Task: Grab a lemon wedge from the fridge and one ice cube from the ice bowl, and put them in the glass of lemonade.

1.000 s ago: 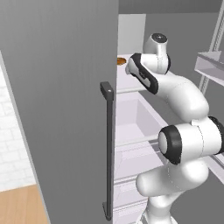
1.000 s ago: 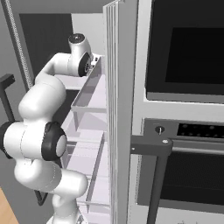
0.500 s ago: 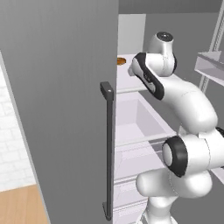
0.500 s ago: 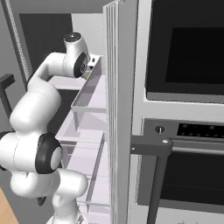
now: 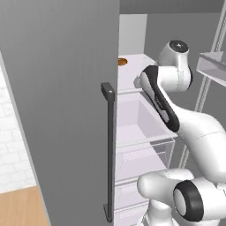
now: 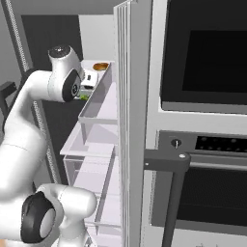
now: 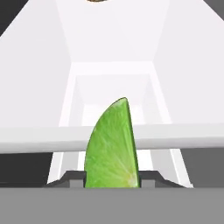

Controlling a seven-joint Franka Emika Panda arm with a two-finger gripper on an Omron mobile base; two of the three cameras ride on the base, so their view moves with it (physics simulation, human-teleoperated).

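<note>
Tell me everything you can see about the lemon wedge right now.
The lemon wedge is a yellow-green, pointed slice with a darker green rind along one curved edge and pale, streaked flesh on its flat face. In the hand view it stands tip up between the jaws, which are shut on its lower part. It hangs above the white fridge shelf, touching nothing else. In the right base view a green speck shows beside the hand.

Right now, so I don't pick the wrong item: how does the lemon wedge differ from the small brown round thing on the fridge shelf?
The lemon wedge is yellow-green and pointed; the brown round thing is flat and round. The wedge stands upright between the fingers of the hand; the brown thing lies on the shelf, farther back, untouched. Both are small and inside the fridge.
</note>
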